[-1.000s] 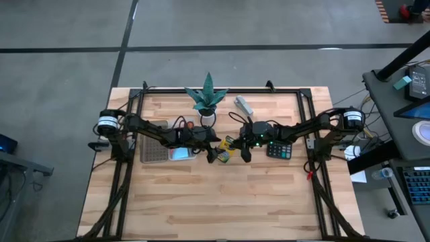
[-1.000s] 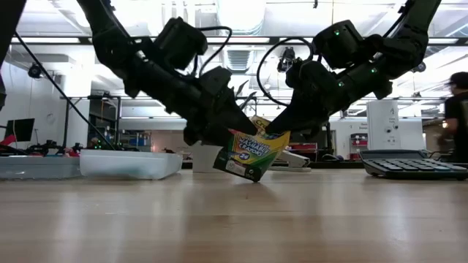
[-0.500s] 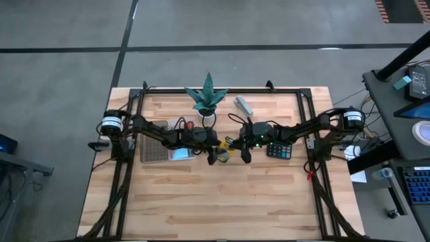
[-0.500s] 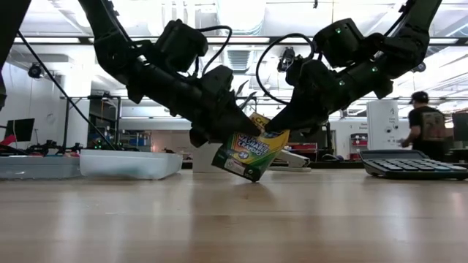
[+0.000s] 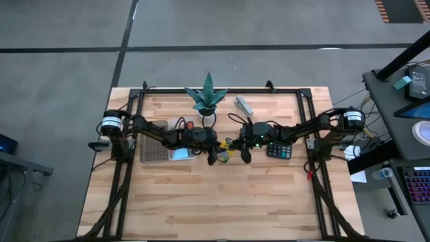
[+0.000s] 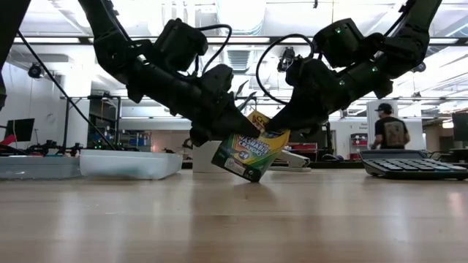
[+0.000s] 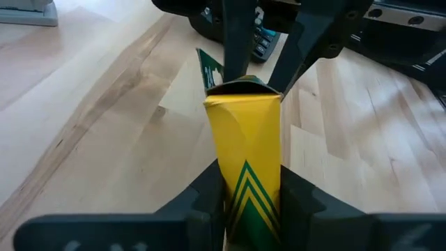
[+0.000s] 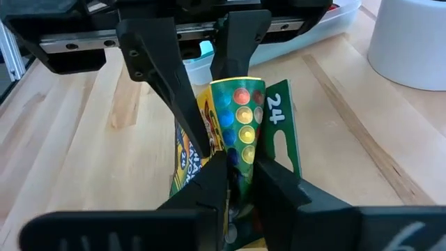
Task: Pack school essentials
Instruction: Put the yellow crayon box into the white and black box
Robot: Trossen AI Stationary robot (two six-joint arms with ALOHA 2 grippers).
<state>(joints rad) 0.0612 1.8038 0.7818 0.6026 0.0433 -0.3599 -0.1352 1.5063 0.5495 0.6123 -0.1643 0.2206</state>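
The yellow-green crayon box (image 6: pixel 248 155) hangs tilted between my two grippers at the middle of the table, and is also visible from above (image 5: pixel 227 149). My left gripper (image 7: pixel 251 178) is shut on it from the table's left side. My right gripper (image 8: pixel 242 167) is shut on it from the right side. In the low view the left gripper (image 6: pixel 245 131) and the right gripper (image 6: pixel 274 130) meet at the box's upper part. Whether the box's lower corner (image 6: pixel 252 178) touches the table, I cannot tell. My left gripper pinches the box's two broad faces beside its yellow narrow side (image 7: pixel 249 188) between both fingers. The fingers slant down from the table's left. The box sits tilted below them. My right gripper pinches the box's printed faces (image 8: pixel 240 150) between its two fingers, close to the green flap marked 24 (image 8: pixel 279 115). It comes slanting down from the table's right, opposite the left gripper's fingers (image 8: pixel 164 77).
A potted plant (image 5: pixel 207 101) stands behind the grippers, with a white oblong object (image 5: pixel 243 105) to its right. A calculator (image 5: pixel 279 149) lies right of the box. A clear tray (image 5: pixel 153 149), a light-blue notepad (image 5: pixel 180 154) and red scissors (image 5: pixel 189 125) lie to the left. A person (image 6: pixel 391 135) walks in the room behind.
My left gripper has closed on the crayon box's upper part. The box has stayed tilted in nearly the same place, with my right gripper still on it.
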